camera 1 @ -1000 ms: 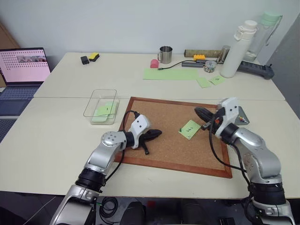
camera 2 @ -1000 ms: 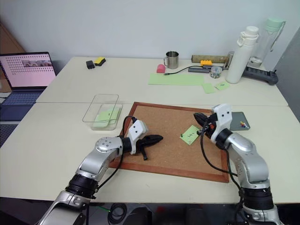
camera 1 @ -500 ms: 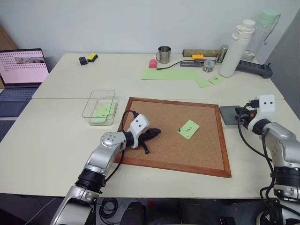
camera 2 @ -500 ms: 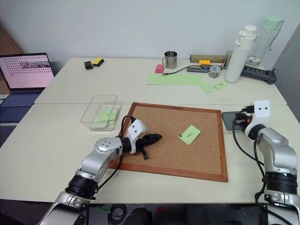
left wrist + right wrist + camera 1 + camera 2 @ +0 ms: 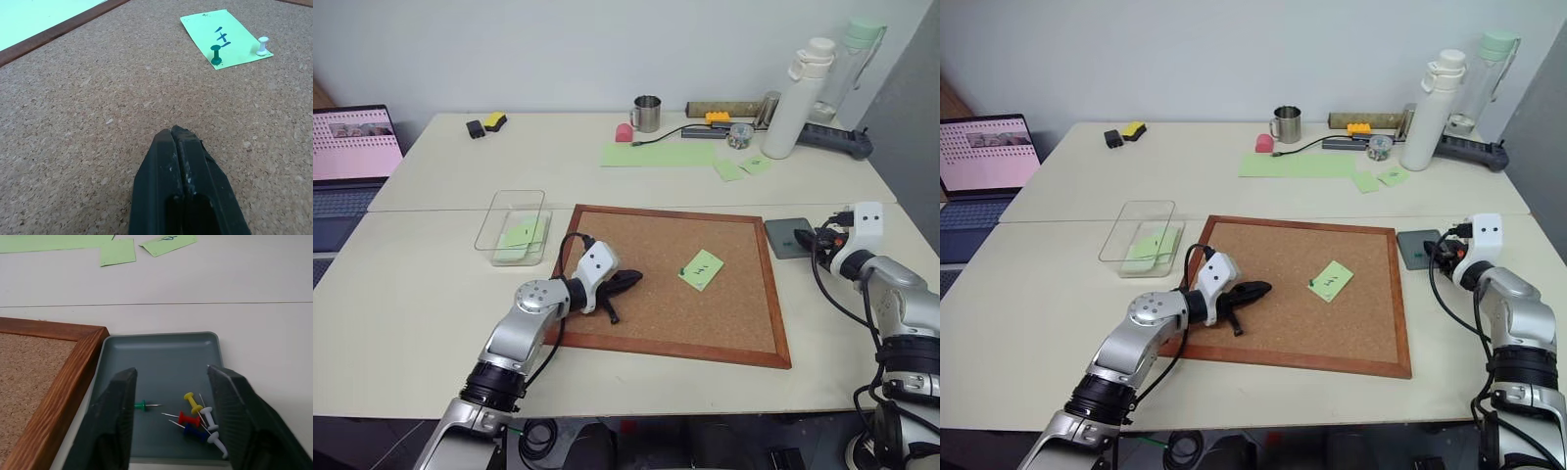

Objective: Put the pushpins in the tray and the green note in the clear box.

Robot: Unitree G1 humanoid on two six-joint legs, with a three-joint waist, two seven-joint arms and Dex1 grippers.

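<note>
Right gripper [image 5: 171, 423] hangs spread over the tray [image 5: 161, 350], pins [image 5: 195, 416] beneath it, probably just dropped; left gripper [image 5: 178, 147] is pressed together, the note [image 5: 225, 38] ahead pinned.

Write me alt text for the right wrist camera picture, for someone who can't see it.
The right gripper hangs open over the dark grey tray, where green, yellow, red, blue and white pushpins lie. The corkboard's wooden frame borders the tray.

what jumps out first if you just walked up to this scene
The big corkboard in the middle of the table, with a green note pinned on it. The shut left claw rests on the cork, and the open right claw hangs over the grey tray of coloured pushpins, right of the board.
</note>
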